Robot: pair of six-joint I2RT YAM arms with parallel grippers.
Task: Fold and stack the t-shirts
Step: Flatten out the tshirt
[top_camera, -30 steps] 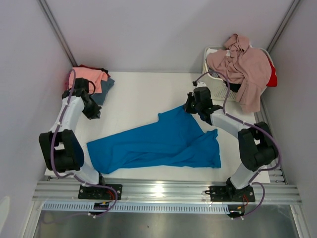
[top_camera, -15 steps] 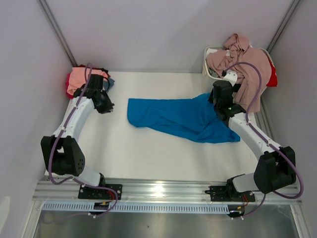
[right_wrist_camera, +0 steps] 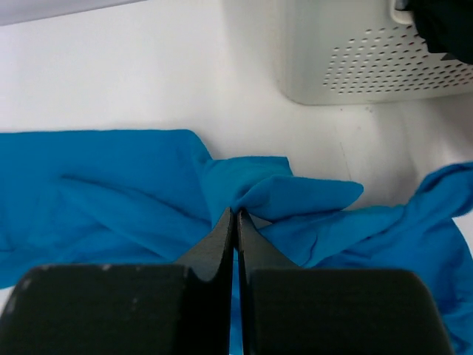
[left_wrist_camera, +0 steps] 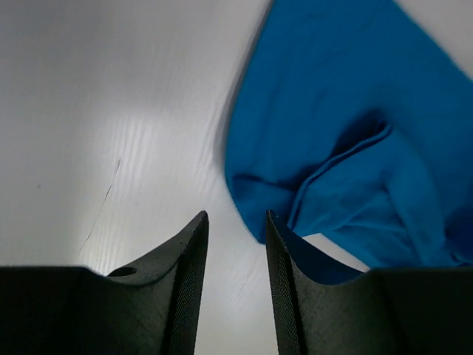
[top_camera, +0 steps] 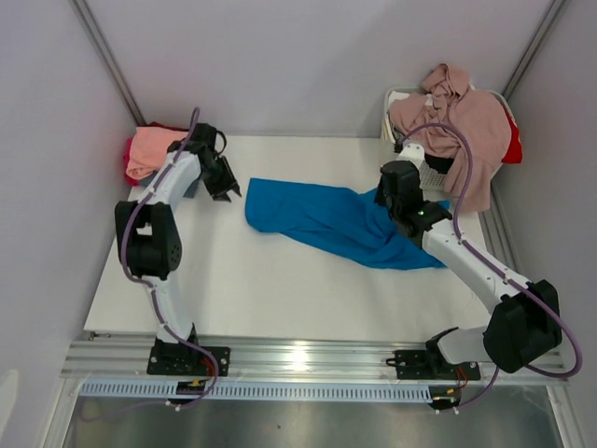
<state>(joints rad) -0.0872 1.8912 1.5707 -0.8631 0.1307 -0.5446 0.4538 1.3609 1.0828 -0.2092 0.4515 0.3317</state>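
A: Where does our blue shirt (top_camera: 326,219) lie?
B: Crumpled across the far middle of the desk (top_camera: 280,289). Our right gripper (top_camera: 390,203) is pinched tight on a fold at its right end. Our left gripper (top_camera: 230,189) stands parted and empty, just left of its left end.
A: How will it handle?
B: Soft, light and limp, we judge. We'd take the left edge.

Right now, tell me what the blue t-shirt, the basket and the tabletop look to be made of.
The blue t-shirt: soft matte cloth, likely cotton or a blend; it bunches into limp folds. The basket: white moulded plastic, semi-matte; rigid wall with rows of small holes. The tabletop: hard white board, faintly glossy; soft glare shows, core unclear.
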